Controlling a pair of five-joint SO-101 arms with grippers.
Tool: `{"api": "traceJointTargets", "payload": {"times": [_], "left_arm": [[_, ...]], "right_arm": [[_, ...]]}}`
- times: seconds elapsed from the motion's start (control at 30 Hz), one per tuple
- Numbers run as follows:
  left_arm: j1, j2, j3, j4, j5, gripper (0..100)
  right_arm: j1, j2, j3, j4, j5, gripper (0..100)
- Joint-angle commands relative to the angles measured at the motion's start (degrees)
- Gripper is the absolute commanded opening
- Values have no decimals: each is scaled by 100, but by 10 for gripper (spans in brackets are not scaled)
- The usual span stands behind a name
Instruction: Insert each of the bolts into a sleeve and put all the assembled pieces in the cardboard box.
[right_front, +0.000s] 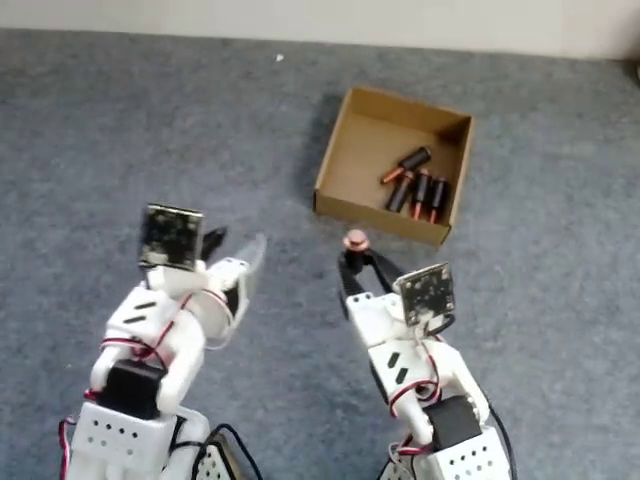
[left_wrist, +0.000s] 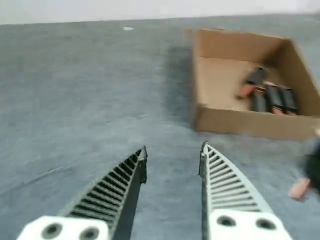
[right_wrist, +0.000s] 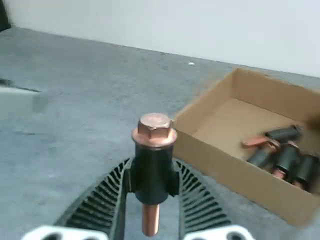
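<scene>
My right gripper (right_wrist: 151, 172) is shut on an assembled piece (right_wrist: 155, 131), a black sleeve with a copper bolt through it, held upright. In the high view this gripper (right_front: 357, 265) hovers just in front of the cardboard box (right_front: 334, 165), with the bolt head (right_front: 354, 240) near the box's front wall. Several assembled pieces (right_front: 415, 185) lie in the box's right part. My left gripper (left_wrist: 174, 155) is open with nothing between its fingers, above the carpet to the left of the box (left_wrist: 225, 121). In the high view the left gripper (right_front: 235, 258) is apart from the right one.
Grey carpet (right_front: 150, 130) covers the whole work surface. The box (right_wrist: 225, 162) is open at the top, and its left half holds nothing. A small white speck (right_front: 280, 58) lies far back on the carpet.
</scene>
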Motion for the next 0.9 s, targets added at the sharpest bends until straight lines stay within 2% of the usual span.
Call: {"api": "traceJointTargets", "payload": {"times": [0.0,0.13,0.27,0.43,0.57,0.87], "left_arm": [[-488,-374,330,-18,62,133],[-593,-1341,1095,-18,35,0],[-629,-2422,2035,-26,35,11],[-611,-2158,2589,-18,62,5],[-620,-2149,2598,18,62,5],[-593,-2114,2598,325,62,6]], "right_arm": [[391,-75,163,365,0,5],[426,-57,-382,796,0,5],[514,-57,-945,1033,0,5],[549,321,-1789,1095,26,5],[558,1648,-2651,989,9,5],[716,5182,-4708,-163,18,5]]}}
